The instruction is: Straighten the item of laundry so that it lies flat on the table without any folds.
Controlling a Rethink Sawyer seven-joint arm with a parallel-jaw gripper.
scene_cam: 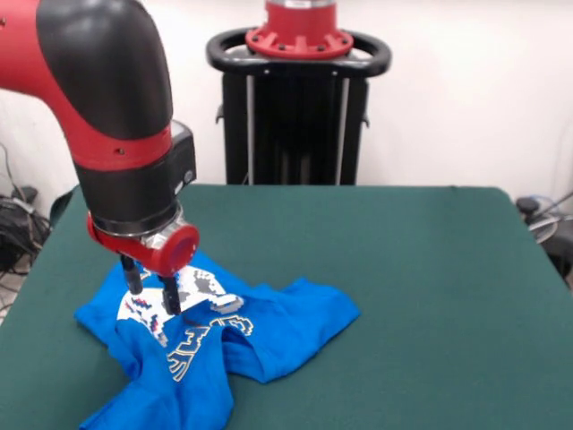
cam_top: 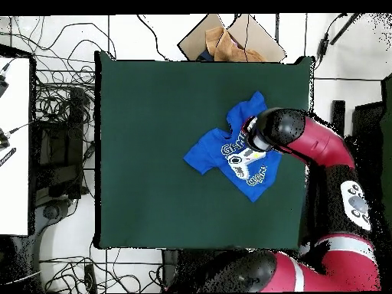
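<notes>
My claw [scene_cam: 150, 293] hangs low over the blue T-shirt [scene_cam: 269, 327], its two dark fingers [scene_cam: 133, 276] pointing straight down with a clear gap between them and nothing held; from the front view the tips seem to reach the white print on the cloth, though I cannot tell whether they press into it or stop just above. The shirt lies rumpled on the green table [scene_cam: 421, 287], toward the left and near edge in the front view: one part spreads out to the right with a raised fold along it, another bunches down toward the near edge, and the lettering is creased and only partly readable. From the overhead view the T-shirt [cam_top: 210, 153] sits right of the table's [cam_top: 153, 115] middle, closer to the right edge, with a sleeve or corner reaching up and the body angled down to the right; my arm [cam_top: 321, 145] comes in from the right and covers part of the cloth, so the claw itself is hidden under my wrist there
</notes>
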